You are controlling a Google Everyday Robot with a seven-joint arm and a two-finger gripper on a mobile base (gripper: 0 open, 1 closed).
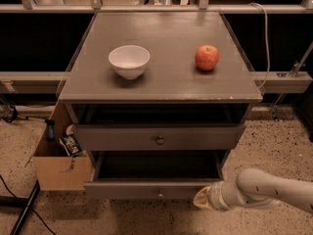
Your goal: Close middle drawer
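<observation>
Standing on a speckled floor [274, 136], the grey cabinet [166, 82] fills the centre of the scene, its flat top seen from the front and above. The middle drawer [122, 190] is pulled partly out at the bottom of the cabinet, its dark inside open to view and its front nearest the onlooker. Above it, the upper drawer [117, 137] sits pushed in, with a dark recess between it and the top. The robot's pale arm [274, 190] reaches in from the lower right. A cardboard box [61, 173] holding small tools stands just beside the cabinet's left side. On the top, a white bowl [129, 60] rests at left and a red apple [207, 58] at right, well apart. The gripper [201, 199] lies against the right end of the middle drawer's front; it is nearly closed. A small round knob [160, 194] marks that front's centre.
</observation>
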